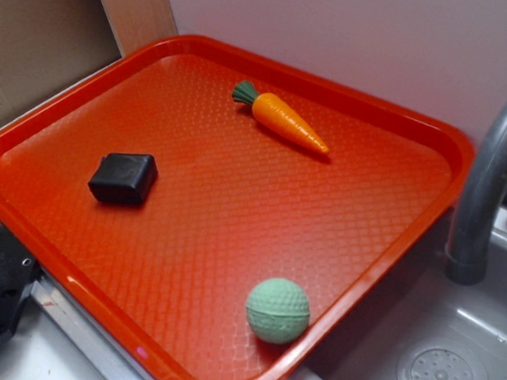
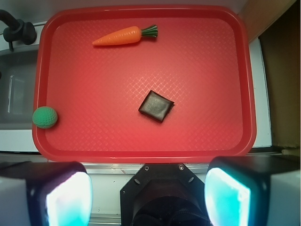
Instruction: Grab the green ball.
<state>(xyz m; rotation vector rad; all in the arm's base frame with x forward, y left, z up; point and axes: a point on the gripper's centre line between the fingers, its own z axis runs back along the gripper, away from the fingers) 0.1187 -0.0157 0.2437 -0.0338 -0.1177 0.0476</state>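
We see the dimpled, seamed green ball (image 1: 278, 311) at the waffle-textured red tray's (image 1: 233, 215) 5 o'clock rim in the exterior view. Only the wrist view shows our gripper (image 2: 148, 193), jaws spread wide, holding nothing. A glossy black block (image 1: 124, 178) and a ridged toy carrot (image 1: 280, 117) lie well apart.

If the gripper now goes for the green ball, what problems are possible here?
1. The green ball lies against the raised rim of the red tray. One of the fingers may strike the rim before closing.
2. The ball is round and may roll away if only nudged.
3. The open gripper is over the tray's near edge, far from the ball, so a sideways move is needed; the sink lies just past the rim by the ball.
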